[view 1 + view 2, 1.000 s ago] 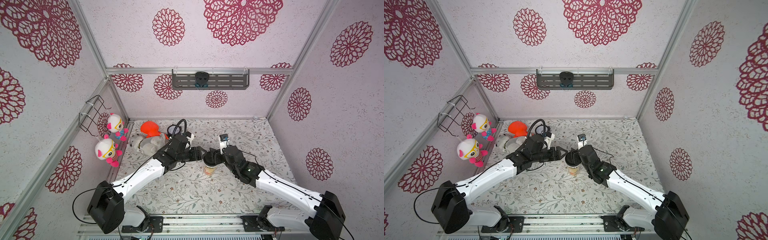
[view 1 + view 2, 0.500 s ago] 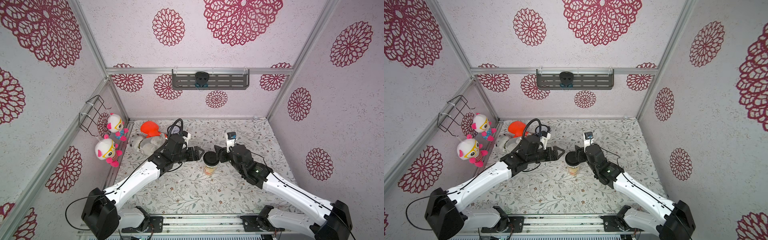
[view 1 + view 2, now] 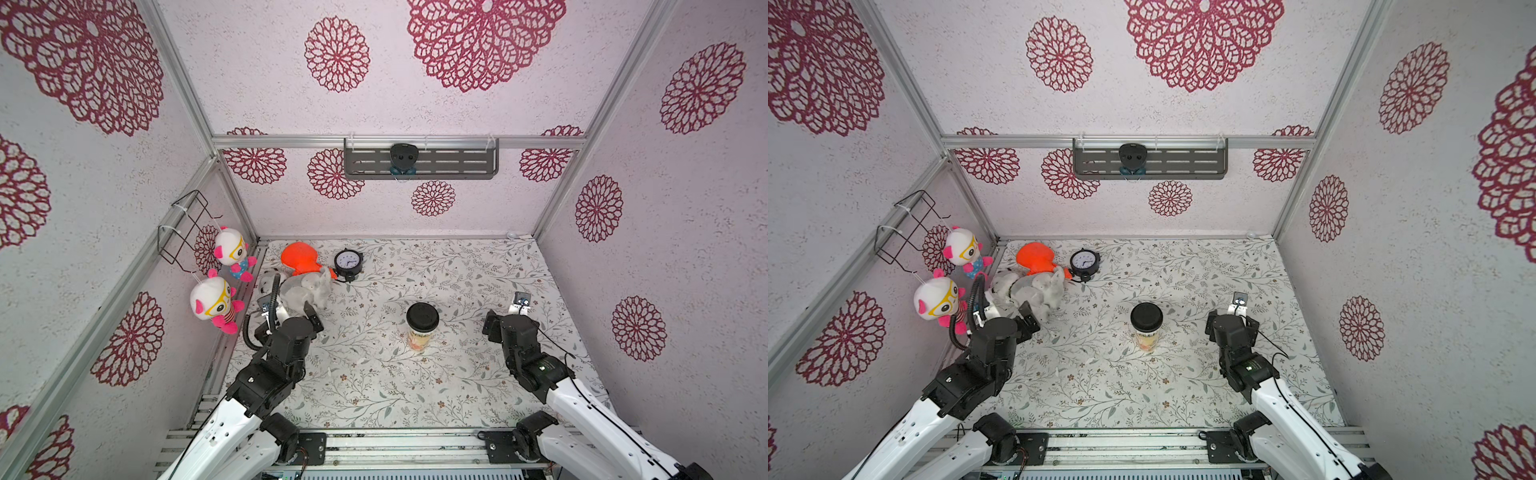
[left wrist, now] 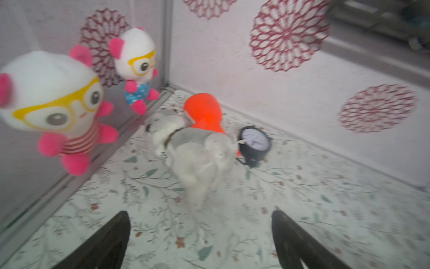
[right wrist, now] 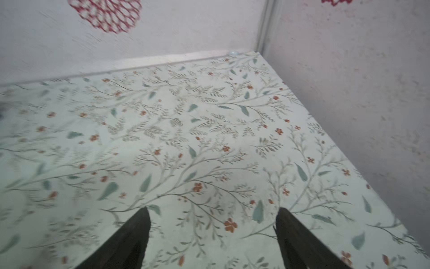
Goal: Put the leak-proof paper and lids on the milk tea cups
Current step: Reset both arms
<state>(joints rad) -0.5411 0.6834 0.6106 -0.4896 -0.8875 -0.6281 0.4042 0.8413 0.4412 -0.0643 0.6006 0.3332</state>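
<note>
On the table (image 3: 478, 274) the cup (image 3: 420, 341) stands capped by a black lid (image 3: 422, 318); no paper shows, so it likely sits beneath and the task looks finished. Left gripper (image 4: 200, 212) and right gripper (image 5: 213, 208) gape empty, now well clear of the cup they flanked a second ago

The left gripper (image 4: 200, 213) and right gripper (image 5: 213, 208) have withdrawn from opposite sides of the milk tea cup (image 3: 419, 341). Both sets of jaws have opened wider. The cup now stands well apart from either set of jaws.
</note>
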